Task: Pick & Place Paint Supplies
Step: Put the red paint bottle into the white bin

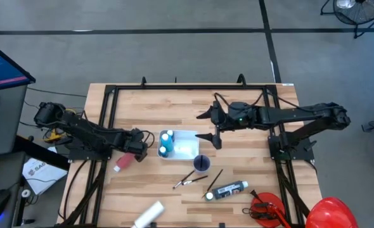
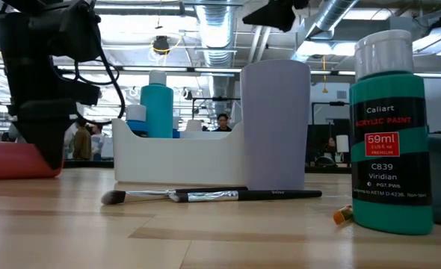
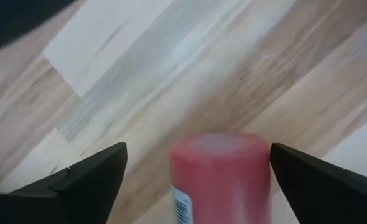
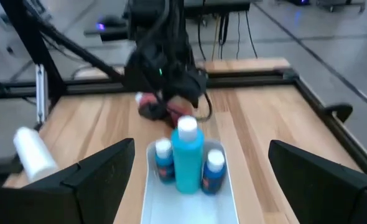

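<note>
Work surface: a light butcher-block wooden table [image 1: 250, 107] framed by black rails. Resting directly on it: a white rectangular tray [image 1: 186, 144] near the centre, holding blue bottles; a lavender cup [image 1: 201, 163] standing upright just beside the tray's corner; a red paint tube [image 1: 123, 162] lying to the tray's left; a white bottle [image 1: 148, 215] lying on its side at the near edge; three thin dark-handled brushes [image 1: 192, 180] lying near the cup; a black bottle with white cap [image 1: 226, 190] lying on its side; a red tool with black handle [image 1: 265, 209] near the right corner.
</note>
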Controlling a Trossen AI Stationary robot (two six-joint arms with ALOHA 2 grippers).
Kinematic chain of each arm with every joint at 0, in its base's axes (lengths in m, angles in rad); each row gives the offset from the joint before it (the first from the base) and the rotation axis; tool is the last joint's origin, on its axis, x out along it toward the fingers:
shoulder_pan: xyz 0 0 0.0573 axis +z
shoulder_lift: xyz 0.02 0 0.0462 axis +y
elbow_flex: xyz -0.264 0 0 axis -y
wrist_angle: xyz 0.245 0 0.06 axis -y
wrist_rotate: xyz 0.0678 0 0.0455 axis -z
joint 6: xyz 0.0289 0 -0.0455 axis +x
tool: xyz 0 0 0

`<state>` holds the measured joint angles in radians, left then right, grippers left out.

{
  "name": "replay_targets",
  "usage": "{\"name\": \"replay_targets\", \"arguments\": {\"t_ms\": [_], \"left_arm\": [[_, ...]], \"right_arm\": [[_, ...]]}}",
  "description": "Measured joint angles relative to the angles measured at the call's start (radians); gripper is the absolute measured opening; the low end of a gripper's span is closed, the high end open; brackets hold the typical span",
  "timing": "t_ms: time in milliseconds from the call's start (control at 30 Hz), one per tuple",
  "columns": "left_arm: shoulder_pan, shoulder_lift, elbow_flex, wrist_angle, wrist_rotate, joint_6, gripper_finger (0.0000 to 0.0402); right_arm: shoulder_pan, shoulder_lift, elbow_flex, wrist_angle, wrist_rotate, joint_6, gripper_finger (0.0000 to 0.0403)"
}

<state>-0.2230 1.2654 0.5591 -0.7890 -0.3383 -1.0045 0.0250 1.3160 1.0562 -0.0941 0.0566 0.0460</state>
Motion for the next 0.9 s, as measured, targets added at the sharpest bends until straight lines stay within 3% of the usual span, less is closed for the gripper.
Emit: {"name": "replay_targets", "arguments": {"t_ms": [400,567,900], "left_arm": [[0.0,-0.005,0.014,0.009,-0.072,0.09,0.0397],[0.0,-0.057,0.021,-0.002,-0.029,0.063,0.0399],[-0.021,-0.276,0.018,-0.128,0.077,-0.017,0.0398]], "right_arm": [[-0.002,0.045,-0.001,0.04,0.0,0.0,0.0363],[-0.002,0.041,-0.002,0.061,0.0,0.0,0.0363],[0.001,0.04,-0.001,0.065,-0.003,0.0,0.0363]]}}
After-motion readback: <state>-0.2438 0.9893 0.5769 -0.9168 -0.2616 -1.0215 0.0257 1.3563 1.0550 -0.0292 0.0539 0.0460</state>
